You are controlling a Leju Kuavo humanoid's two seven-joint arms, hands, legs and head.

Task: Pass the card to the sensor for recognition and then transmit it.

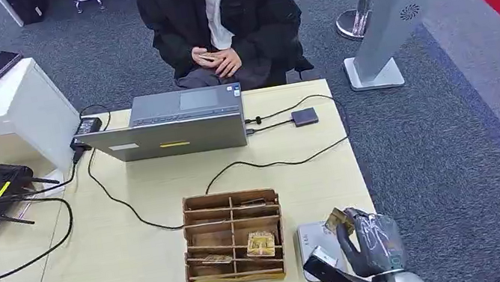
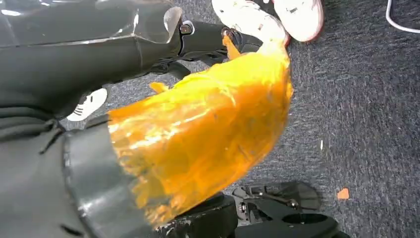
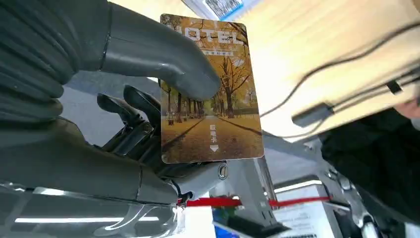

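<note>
Grey rubbery thumb and dark fingers of the right hand (image 3: pixel 143 99) pinch the card (image 3: pixel 210 89), a hotel key card printed with autumn trees. In the head view the right hand (image 1: pixel 369 239) hovers at about five o'clock of the table (image 1: pixel 137 257), with the card (image 1: pixel 336 220) just above the white sensor (image 1: pixel 311 241), which lies at three o'clock of the cardboard organizer (image 1: pixel 232 236). The reading step seems to be in hand; next, I judge, the card face must come flat onto the sensor, then go toward the person (image 1: pixel 220 17) at twelve o'clock. The card's long axis runs roughly across the thumb, its printed arrow end pointing away from the table. The left hand (image 2: pixel 198 134), wrapped in orange film, hangs over the carpet; it is open and empty.
</note>
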